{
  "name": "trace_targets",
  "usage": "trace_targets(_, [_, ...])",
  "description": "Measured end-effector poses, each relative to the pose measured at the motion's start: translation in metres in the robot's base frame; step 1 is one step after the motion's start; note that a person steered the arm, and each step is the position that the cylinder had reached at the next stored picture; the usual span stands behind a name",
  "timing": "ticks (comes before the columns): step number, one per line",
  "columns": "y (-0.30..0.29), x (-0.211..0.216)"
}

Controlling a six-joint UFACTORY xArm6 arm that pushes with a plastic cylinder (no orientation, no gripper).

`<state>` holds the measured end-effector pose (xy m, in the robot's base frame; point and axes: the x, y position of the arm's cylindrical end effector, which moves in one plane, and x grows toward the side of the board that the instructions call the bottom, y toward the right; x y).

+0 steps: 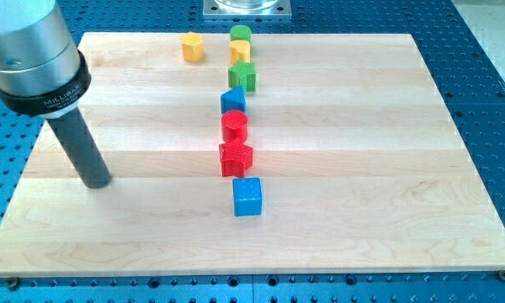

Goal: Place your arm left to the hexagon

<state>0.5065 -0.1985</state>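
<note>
A yellow hexagon block lies near the board's top edge, left of centre. My tip rests on the board at the view's left, well below and left of the hexagon and far from it. A column of blocks runs down the middle: a green cylinder, a yellow block, a green star, a blue block, a red cylinder, a red star and a blue cube.
The wooden board lies on a blue perforated table. The arm's grey and black housing fills the view's top left corner. A metal base plate sits at the top edge.
</note>
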Motion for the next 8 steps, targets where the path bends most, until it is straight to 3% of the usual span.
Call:
trace_targets(5, [0.004, 0.019])
trace_targets(7, [-0.004, -0.035])
trace_targets(8, [-0.022, -0.108])
